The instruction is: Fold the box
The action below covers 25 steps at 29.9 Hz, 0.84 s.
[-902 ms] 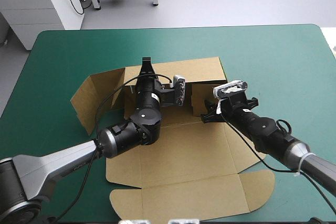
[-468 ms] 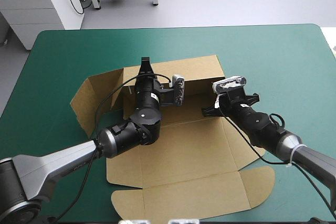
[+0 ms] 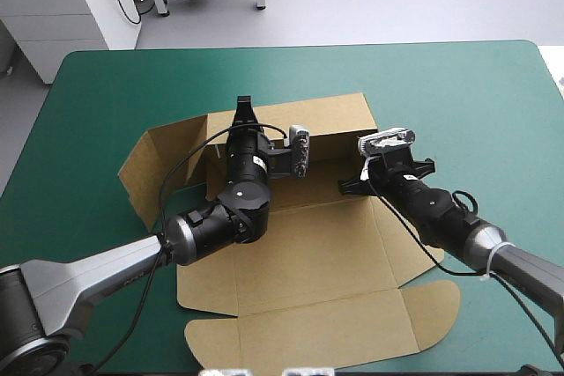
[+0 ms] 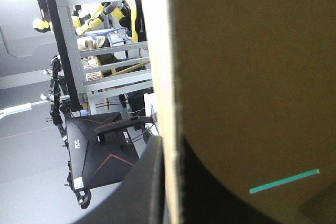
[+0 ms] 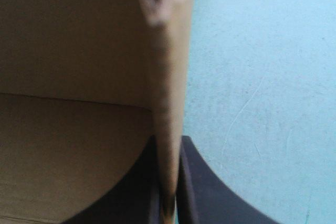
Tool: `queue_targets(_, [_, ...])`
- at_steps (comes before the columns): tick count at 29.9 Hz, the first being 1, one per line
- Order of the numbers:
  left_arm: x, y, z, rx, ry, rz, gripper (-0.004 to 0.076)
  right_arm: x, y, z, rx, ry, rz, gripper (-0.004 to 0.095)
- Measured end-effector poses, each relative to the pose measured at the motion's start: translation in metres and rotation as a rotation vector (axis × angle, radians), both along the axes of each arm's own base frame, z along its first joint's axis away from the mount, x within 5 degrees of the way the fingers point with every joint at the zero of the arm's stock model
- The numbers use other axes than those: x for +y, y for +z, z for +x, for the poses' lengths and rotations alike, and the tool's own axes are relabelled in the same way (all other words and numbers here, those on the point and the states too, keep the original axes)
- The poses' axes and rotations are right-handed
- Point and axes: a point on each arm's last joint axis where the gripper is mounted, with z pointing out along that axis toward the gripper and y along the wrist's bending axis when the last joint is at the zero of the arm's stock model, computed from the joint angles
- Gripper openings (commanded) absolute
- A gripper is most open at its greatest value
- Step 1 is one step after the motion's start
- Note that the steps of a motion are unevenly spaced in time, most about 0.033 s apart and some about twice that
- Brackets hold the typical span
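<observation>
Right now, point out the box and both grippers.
box (image 3: 308, 253): high view, bare floor panel.
left gripper (image 3: 244, 106): high view, fingertips on the far wall.
right gripper (image 5: 169, 143): right wrist view, fingertips pinching a wall edge.

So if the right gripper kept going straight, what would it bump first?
Just the box: the right gripper is clamped on its raised wall, so it would slide deeper onto that board. Past that, depth is unclear.
</observation>
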Motion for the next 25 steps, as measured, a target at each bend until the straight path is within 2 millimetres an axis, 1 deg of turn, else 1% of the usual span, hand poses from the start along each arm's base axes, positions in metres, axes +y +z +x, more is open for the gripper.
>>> queue_targets(3, [0.0, 0.0, 0.0, 0.0, 0.0, -0.001, 0.0127, 0.0, 0.0, 0.0, 0.0, 0.0, 0.001, -0.0013])
queue_targets(7, [0.0, -0.002, 0.0, 0.01, 0.002, -0.003, 0.0379, 0.0, 0.0, 0.0, 0.0, 0.0, 0.001, -0.0012])
queue_targets(9, [0.0, -0.005, 0.0, 0.015, 0.001, 0.004, 0.0467, 0.0, 0.0, 0.0, 0.004, 0.004, 0.004, -0.0011])
queue_targets(10, [0.0, -0.006, 0.0, 0.016, -0.004, 0.007, 0.0494, 0.0, 0.0, 0.001, 0.007, 0.008, 0.01, -0.0011])
queue_targets(13, [-0.003, -0.007, 0.0, 0.012, -0.006, -0.021, 0.0497, -0.002, 0.001, 0.004, 0.02, 0.024, 0.028, -0.0011])
queue_targets(15, [-0.006, -0.006, -0.004, 0.001, 0.0, -0.038, 0.0497, -0.006, 0.001, 0.009, 0.029, 0.032, 0.038, -0.0012])
queue_targets(18, [-0.014, -0.006, -0.016, -0.008, -0.003, -0.036, 0.0497, -0.008, 0.002, 0.018, 0.038, 0.049, 0.043, -0.0012])
queue_targets(21, [-0.023, -0.005, -0.032, -0.02, -0.004, -0.011, 0.0497, -0.008, 0.002, 0.027, 0.039, 0.052, 0.04, -0.0012])
queue_targets(25, [-0.029, -0.004, -0.051, -0.031, 0.026, 0.016, 0.0497, -0.006, 0.001, 0.034, 0.034, 0.059, 0.028, -0.0012])
